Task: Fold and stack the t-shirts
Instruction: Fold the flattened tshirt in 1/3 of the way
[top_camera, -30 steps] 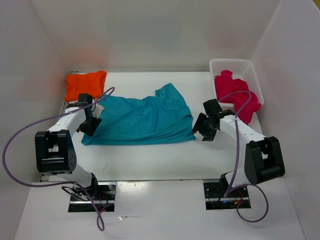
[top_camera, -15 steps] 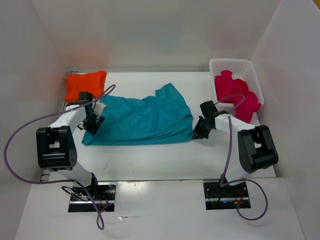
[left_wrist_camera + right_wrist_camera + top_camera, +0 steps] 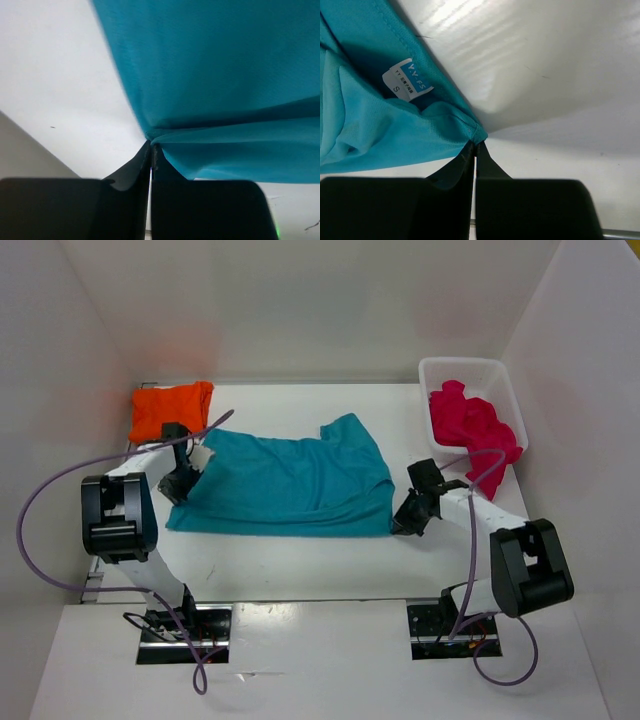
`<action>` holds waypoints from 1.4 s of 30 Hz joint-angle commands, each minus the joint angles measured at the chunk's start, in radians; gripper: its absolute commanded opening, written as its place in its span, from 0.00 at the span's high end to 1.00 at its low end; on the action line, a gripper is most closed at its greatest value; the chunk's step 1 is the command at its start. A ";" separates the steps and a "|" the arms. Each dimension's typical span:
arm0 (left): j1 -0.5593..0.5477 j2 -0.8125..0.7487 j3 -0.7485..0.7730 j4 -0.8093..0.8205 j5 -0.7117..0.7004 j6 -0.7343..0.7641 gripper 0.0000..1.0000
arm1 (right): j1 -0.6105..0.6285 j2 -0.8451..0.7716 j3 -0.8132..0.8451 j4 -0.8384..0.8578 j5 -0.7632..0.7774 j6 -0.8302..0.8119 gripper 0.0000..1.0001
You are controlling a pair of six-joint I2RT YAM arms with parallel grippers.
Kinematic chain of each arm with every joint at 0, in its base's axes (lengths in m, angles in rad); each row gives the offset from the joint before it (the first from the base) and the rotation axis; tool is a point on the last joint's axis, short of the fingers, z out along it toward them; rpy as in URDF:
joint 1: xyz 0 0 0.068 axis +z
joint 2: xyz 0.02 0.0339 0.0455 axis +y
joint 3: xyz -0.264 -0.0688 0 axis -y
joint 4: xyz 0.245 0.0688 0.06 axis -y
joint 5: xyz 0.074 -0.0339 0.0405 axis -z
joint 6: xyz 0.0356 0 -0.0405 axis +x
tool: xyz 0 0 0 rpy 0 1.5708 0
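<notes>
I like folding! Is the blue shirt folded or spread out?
Spread out: the teal shirt lies wide and flat across the table, not bundled small.

A second ago your left gripper [image 3: 181, 484] stood spread just off the 9 o'clock edge of the teal t-shirt [image 3: 290, 485]. It has since pinched down on that edge, and its fingertips meet over a gathered fold of cloth. Your right gripper [image 3: 406, 522] was also spread, beside the shirt's 4 o'clock corner. It has slid toward 6 o'clock and clamped onto that corner. The shirt has shifted with it: its near right corner now reaches further toward 5 o'clock, and the sleeve hump at 1 o'clock sits a little lower. The elbow block [image 3: 118, 515] of your left arm has moved up toward 12 o'clock.
</notes>
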 commanded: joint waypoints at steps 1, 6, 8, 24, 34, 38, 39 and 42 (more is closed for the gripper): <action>0.024 -0.035 0.065 0.013 0.000 -0.016 1.00 | 0.016 -0.033 -0.023 -0.040 0.036 0.060 1.00; 0.053 -0.081 0.074 0.013 0.012 -0.016 1.00 | 0.029 -0.009 -0.023 -0.051 0.056 0.070 1.00; 0.053 -0.072 0.074 0.013 0.012 -0.016 0.93 | 0.038 0.016 -0.023 -0.051 0.056 0.070 1.00; -0.094 -0.121 0.454 -0.089 0.127 -0.013 0.15 | 0.110 -0.097 0.038 -0.167 0.138 0.141 0.30; -0.660 0.058 0.452 -0.070 0.368 0.033 0.24 | 0.119 -0.234 0.038 -0.193 0.168 0.194 0.32; -0.758 0.123 0.452 -0.021 0.444 -0.010 0.33 | 0.119 -0.223 0.038 -0.193 0.168 0.194 0.33; -0.769 0.141 0.461 -0.002 0.481 -0.034 0.35 | 0.119 -0.237 0.027 -0.193 0.168 0.194 0.33; -0.769 0.164 0.446 0.050 0.519 -0.067 0.45 | 0.119 -0.262 0.018 -0.181 0.168 0.203 0.37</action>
